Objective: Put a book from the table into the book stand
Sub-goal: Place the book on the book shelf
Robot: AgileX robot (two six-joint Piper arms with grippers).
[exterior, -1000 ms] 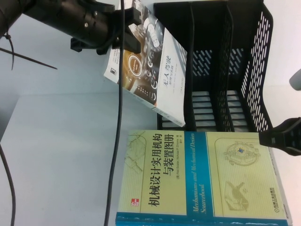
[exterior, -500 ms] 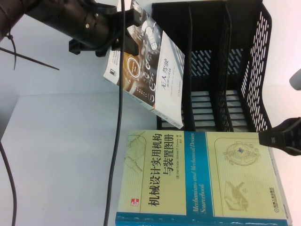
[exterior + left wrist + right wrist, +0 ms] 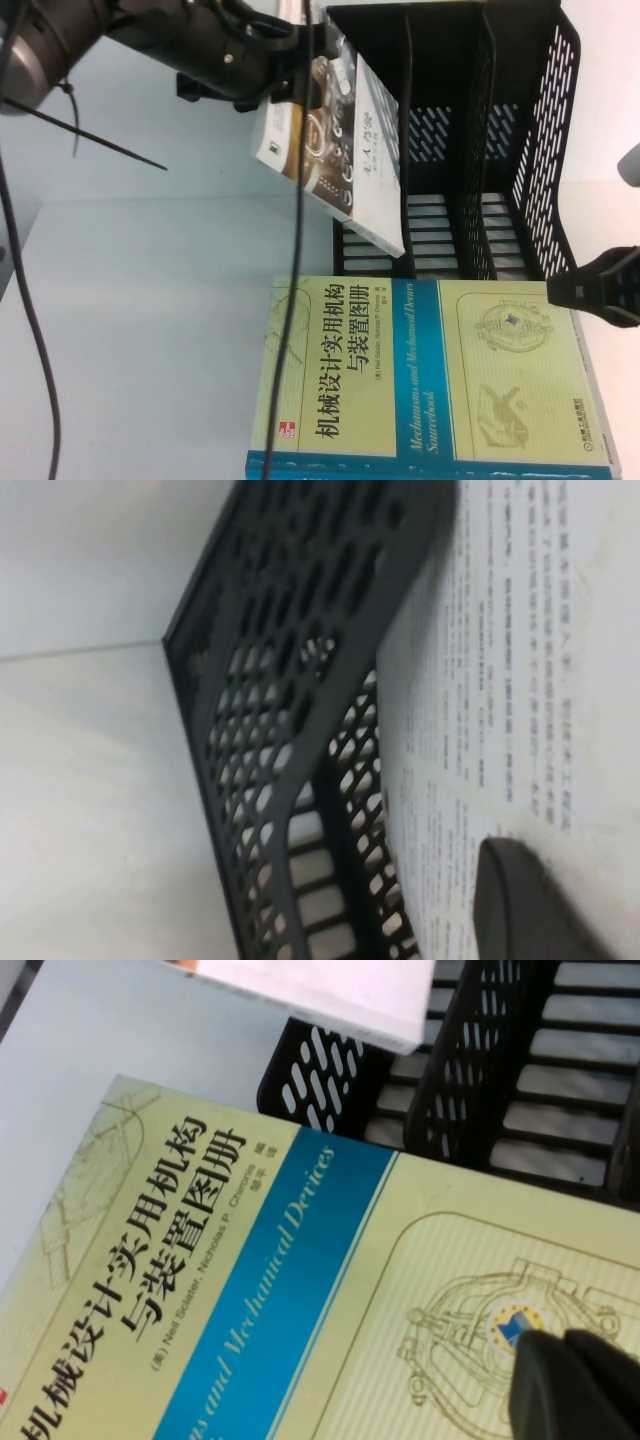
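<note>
The white, matte table [image 3: 130, 330] spreads flat under everything, with a thin black cable [image 3: 30, 330] curving down its left side. At the top left the black, glossy left arm reaches in, and the left gripper [image 3: 300, 75] is clamped on the upper end of the book [image 3: 345, 165], lifting it clear of the table and tilted against the leftmost wall of the stand [image 3: 545, 150]; in the left wrist view a dark rounded finger [image 3: 530, 900] presses on a white page of small printed Chinese text, beside the perforated black plastic wall. The book is a slim paperback with a white cover, dark dashboard artwork with a small orange ring, and a black Chinese title too tilted to read surely; its lower corner hangs just over the stand's front rim. The stand is a black plastic rack with upright dividers, slotted walls and a ribbed, slatted base. In front of it lies the yellow book [image 3: 430, 385], broad and flat, pale yellow-green with a blue band reading "Mechanisms and Mechanical Devices Sourcebook", large Chinese characters 机械设计实用机构与装置图册, and "Neil Sclater, Nicholas P. Chironis". At the right edge the right gripper [image 3: 600, 292] hovers above that book's corner; its fingers are together.
</note>
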